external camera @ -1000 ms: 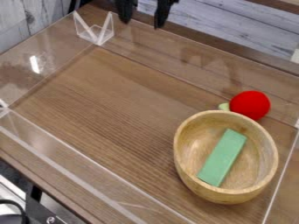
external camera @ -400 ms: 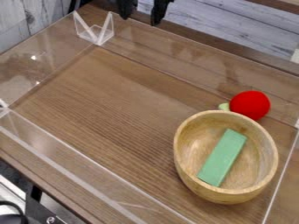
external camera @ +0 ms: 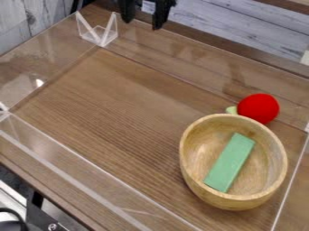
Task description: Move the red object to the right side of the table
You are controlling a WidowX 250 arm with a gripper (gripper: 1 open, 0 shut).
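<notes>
In the single camera view, the brown wood-grain surface (external camera: 115, 108) with low clear acrylic walls fills the frame; the small rounded bright-red toy strawberry (external camera: 258, 108) with a pale green cap lies near the right edge, just beyond the far rim of the round light-wood bowl (external camera: 193, 162); a flat green block (external camera: 230, 162) lies inside that bowl; the dark claw (external camera: 145, 13) hangs at the far top, fingers apart and empty, well away from the strawberry.
</notes>
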